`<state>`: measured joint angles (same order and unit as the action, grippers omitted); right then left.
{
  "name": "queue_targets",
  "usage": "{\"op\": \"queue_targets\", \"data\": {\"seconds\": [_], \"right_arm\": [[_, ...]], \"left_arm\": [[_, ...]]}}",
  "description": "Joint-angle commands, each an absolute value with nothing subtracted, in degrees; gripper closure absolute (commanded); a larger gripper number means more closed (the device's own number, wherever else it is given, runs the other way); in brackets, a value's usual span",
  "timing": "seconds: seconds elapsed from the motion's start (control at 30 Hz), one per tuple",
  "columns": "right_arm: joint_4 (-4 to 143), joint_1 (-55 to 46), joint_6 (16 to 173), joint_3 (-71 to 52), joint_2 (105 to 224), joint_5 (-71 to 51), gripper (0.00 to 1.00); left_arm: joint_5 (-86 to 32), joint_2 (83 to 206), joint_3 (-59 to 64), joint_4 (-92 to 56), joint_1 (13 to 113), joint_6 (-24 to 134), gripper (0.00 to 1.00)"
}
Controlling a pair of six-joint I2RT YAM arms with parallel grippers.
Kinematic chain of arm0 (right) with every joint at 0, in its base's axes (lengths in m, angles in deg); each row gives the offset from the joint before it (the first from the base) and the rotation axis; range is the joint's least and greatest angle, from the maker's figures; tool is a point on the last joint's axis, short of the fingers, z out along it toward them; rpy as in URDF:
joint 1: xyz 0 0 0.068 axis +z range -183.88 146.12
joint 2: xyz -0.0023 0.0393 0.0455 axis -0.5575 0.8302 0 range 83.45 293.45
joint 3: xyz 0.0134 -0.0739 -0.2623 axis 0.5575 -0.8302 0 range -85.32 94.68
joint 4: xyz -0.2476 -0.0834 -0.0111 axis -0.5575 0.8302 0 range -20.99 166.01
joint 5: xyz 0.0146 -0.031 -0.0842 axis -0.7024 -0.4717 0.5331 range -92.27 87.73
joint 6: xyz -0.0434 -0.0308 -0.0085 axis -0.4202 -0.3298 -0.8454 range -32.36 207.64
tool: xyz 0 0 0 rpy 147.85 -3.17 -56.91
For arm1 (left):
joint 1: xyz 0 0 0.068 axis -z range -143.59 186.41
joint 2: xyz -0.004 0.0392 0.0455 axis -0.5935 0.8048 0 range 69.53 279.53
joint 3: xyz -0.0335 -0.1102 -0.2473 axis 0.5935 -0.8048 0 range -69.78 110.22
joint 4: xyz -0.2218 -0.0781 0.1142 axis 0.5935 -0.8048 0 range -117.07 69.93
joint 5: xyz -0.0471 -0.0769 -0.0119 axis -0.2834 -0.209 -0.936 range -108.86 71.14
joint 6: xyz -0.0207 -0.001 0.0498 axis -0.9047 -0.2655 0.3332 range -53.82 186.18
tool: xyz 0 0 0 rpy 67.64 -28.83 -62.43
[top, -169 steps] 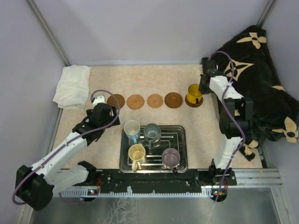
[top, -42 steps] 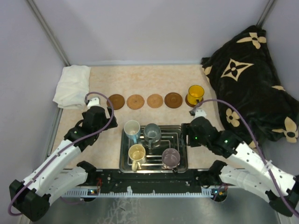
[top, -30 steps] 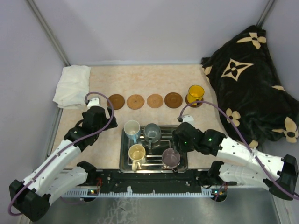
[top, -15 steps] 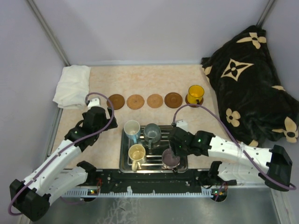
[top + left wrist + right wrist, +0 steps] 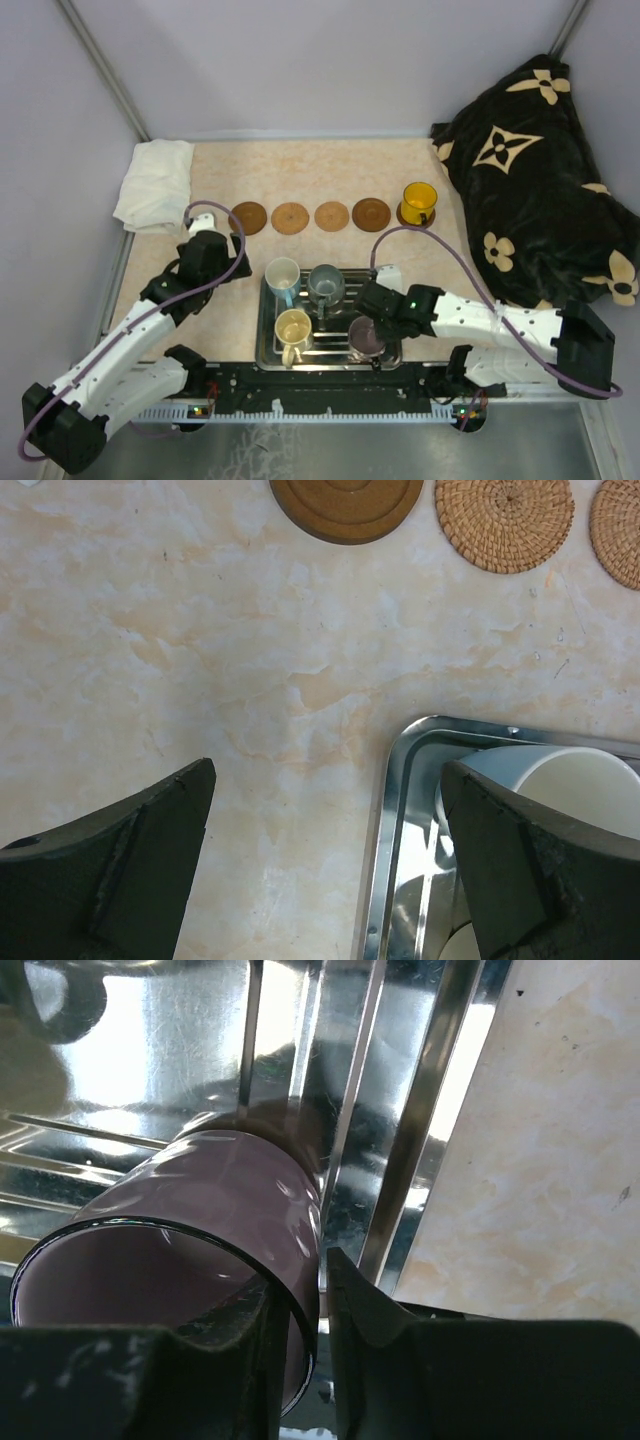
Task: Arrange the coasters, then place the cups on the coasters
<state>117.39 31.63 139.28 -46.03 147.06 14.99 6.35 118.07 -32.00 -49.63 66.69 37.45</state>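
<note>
right fingers (image 5: 352, 1305) closing on the rim of the purple-grey cup (image 5: 200, 1215), one finger inside the wall, one outside (grip not yet tight in the wrist view). cup sits mouth up at the near right corner of the steel tray (image 5: 383, 830). white-and-blue cup (image 5: 282, 275), grey-blue cup (image 5: 325, 282) and cream-yellow cup (image 5: 293, 327) are also in the tray. left fingers (image 5: 130, 850) spread wide, holding nothing, above the surface (image 5: 200, 680) at the tray's far left corner. four bare coasters (image 5: 290, 217) in a row beyond the tray. orange-yellow cup (image 5: 419, 198) stands on the fifth, at the row's right end. white cloth (image 5: 155, 183) far left, dark blanket (image 5: 540, 200) right.
</note>
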Motion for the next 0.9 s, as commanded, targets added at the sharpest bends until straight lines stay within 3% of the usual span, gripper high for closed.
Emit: {"op": "queue_targets", "data": {"seconds": [0.0, 0.17, 0.6, 0.87], "right_arm": [[119.2, 32.3, 144.4, -44.7, 147.0, 19.9, 0.83], [122.5, 32.4, 146.7, -42.3, 146.5, 22.3, 1.00], [127.9, 31.7, 142.6, -27.3, 152.8, 31.8, 1.00], [123.2, 19.3, 127.4, -18.3, 154.6, 31.4, 1.00]], "left_arm": [[7.0, 117.9, -32.6, -49.0, 66.8, 36.9, 0.00], [7.0, 118.2, -32.9, -48.7, 66.8, 36.6, 0.00], [7.4, 119.2, -33.1, -48.4, 66.8, 36.4, 0.00], [8.5, 119.0, -33.2, -48.7, 66.8, 36.3, 0.00]]}}
